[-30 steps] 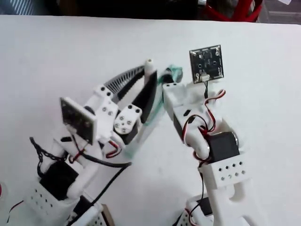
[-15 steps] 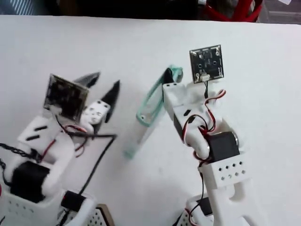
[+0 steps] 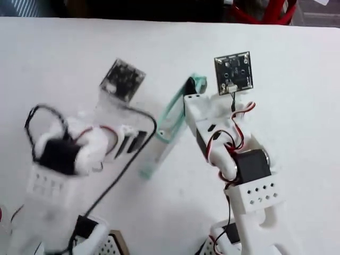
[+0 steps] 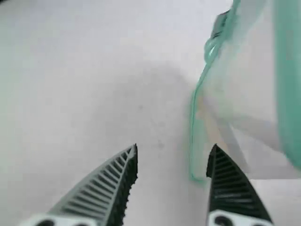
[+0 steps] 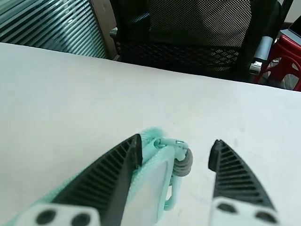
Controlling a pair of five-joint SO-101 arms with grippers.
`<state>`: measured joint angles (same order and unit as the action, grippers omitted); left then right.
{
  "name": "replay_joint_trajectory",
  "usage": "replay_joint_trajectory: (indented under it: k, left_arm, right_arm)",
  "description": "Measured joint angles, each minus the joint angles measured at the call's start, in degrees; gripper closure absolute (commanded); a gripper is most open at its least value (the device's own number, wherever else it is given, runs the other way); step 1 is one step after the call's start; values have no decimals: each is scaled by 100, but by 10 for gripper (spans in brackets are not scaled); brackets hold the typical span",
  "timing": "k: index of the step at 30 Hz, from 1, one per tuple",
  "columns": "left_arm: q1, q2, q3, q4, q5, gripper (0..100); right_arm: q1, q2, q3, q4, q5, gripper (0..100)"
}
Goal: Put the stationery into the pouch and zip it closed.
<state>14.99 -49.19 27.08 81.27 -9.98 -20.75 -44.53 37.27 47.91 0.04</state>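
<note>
The left tool stands apart above the tabletop, just left of the pouch. The right tool, also apart, straddles the pouch's far end.

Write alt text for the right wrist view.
The right gripper, open, straddles the zipper end of a mint-green pouch on the white table, its grey zipper pull between the fingers. A dark mesh chair stands behind.
</note>
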Motion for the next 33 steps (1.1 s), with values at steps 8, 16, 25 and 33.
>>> replay_joint_trajectory:
  k: [8, 16, 25, 33]
  left_arm:
    - [-26, -3270, 2919, -1714, 387, 756]
    - [624, -5099, 4800, -2716, 1169, 758]
    - [1134, -5486, 5169, -2936, 1187, 780]
    - [1134, -5565, 4844, -2998, 1187, 767]
  right_arm:
    - [62, 9, -237, 0, 149, 758]
    - [62, 782, -1292, 624, 158, 758]
    - [70, 2769, -3121, 1468, -114, 758]
    - [-70, 3156, -3710, 1846, -149, 758]
